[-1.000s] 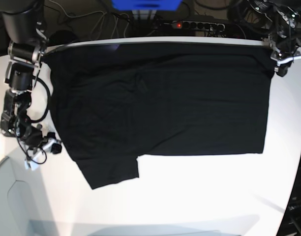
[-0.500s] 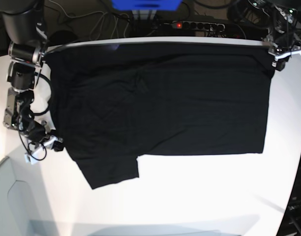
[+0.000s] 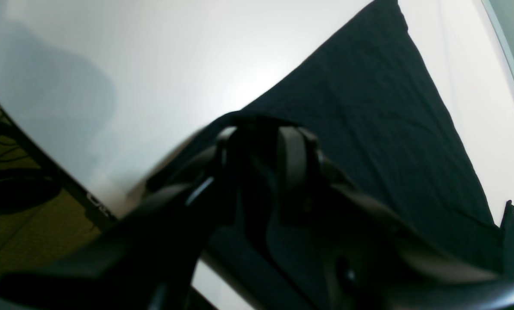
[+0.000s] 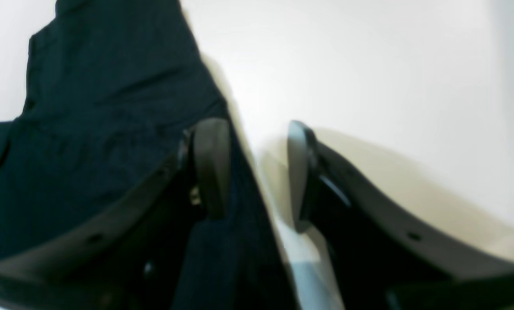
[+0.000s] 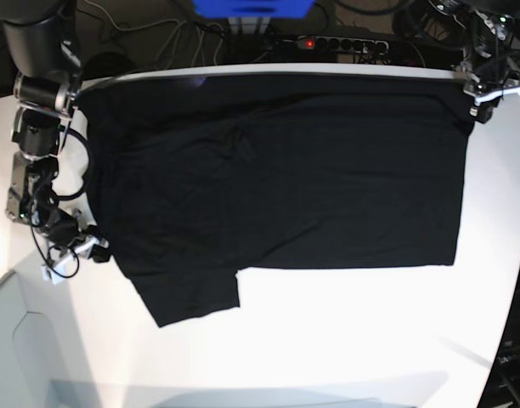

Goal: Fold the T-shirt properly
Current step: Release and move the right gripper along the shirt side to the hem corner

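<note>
The black T-shirt [image 5: 277, 178] lies spread flat on the white table [image 5: 345, 340], plain side up, with one sleeve [image 5: 196, 297] sticking out toward the front. At the far right corner of the shirt, my left gripper [image 5: 481, 95] is shut on a raised fold of the fabric [image 3: 377, 112]; the left wrist view shows cloth bunched between its fingers [image 3: 293, 150]. My right gripper [image 5: 83, 251] sits at the shirt's left edge. Its jaws stand open, and the shirt's edge [image 4: 101, 107] runs between the fingers [image 4: 211, 163] in the right wrist view.
Behind the table's far edge lie a power strip [image 5: 341, 42], cables and a blue object [image 5: 251, 7]. A grey panel [image 5: 22, 348] sits at the front left. The table edge [image 3: 88, 198] drops off close to the left gripper.
The right gripper has crept in to the shirt's left edge. The left gripper has shifted slightly toward the far edge with the corner. The shirt lies as before.
</note>
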